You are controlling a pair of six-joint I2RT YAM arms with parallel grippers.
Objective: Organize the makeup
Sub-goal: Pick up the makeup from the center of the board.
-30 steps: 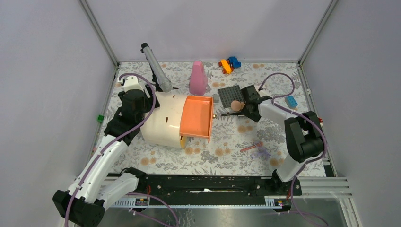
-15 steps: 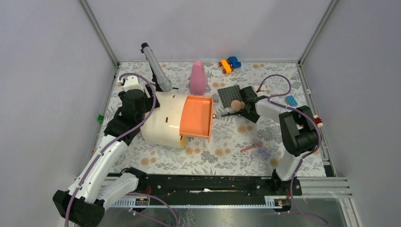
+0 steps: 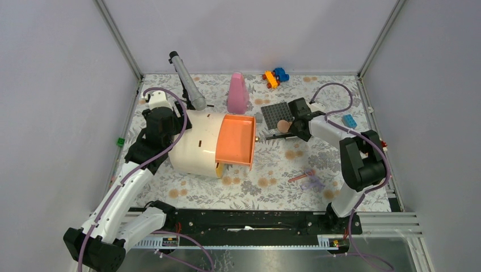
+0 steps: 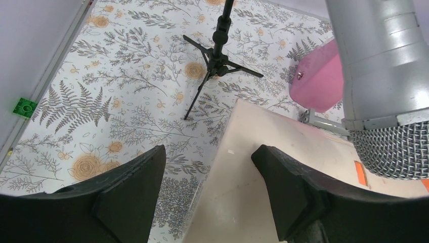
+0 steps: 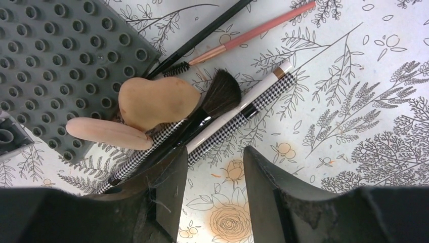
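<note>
The makeup lies in a heap by the dark studded plate [image 5: 55, 61]: a peach egg-shaped sponge [image 5: 157, 101], a flat peach puff [image 5: 106, 132], a black fan brush [image 5: 220, 93], a houndstooth-handled brush [image 5: 258, 104], a spoolie [image 5: 202, 38] and a pink pencil [image 5: 263, 28]. My right gripper [image 5: 215, 154] hovers open just beside the brush handles, nothing between its fingers; from above it [image 3: 296, 120] sits next to the sponge [image 3: 285, 125]. My left gripper [image 4: 207, 152] stands open over the cream organizer [image 4: 263, 172], straddling its edge. An orange drawer [image 3: 235, 139] juts out of the organizer [image 3: 193, 150].
A microphone [image 3: 187, 82] on a tripod leans over the organizer's back. A tall pink cone bottle [image 3: 237, 93] and toy bricks [image 3: 275, 76] stand at the far edge, a blue brick [image 3: 349, 120] at the right. A pink stick [image 3: 299, 177] and a pale tube [image 3: 313, 182] lie nearer me.
My right arm has shifted its elbow and wrist slightly while the gripper stays by the sponge. The left arm has not moved.
</note>
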